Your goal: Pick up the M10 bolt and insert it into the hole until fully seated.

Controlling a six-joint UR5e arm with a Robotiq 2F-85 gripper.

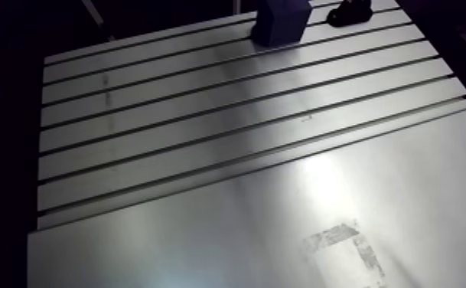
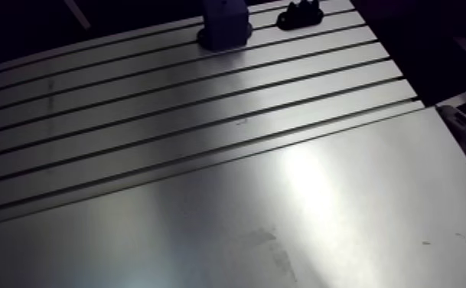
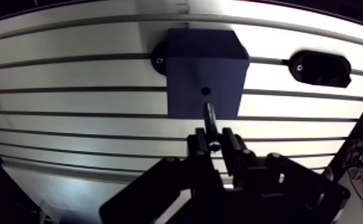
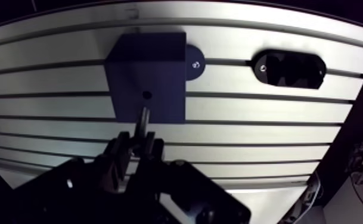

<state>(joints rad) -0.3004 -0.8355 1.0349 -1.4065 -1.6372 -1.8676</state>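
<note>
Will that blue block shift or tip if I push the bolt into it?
Probably stays put: the blue block looks squat and solid, and a black foot at its base seems anchored to the table. The bolt, pinched by its end in the gripper, may tilt sooner.

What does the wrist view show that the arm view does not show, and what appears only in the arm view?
Only the wrist view shows the gripper. It is shut on the bolt, which points at the hole in the block's face and is not yet in it.
Only the arm view shows the worn patch on the smooth plate in front of the slots.
Both views show the dark blue block, the black oval holder beside it, and the slotted table.
</note>
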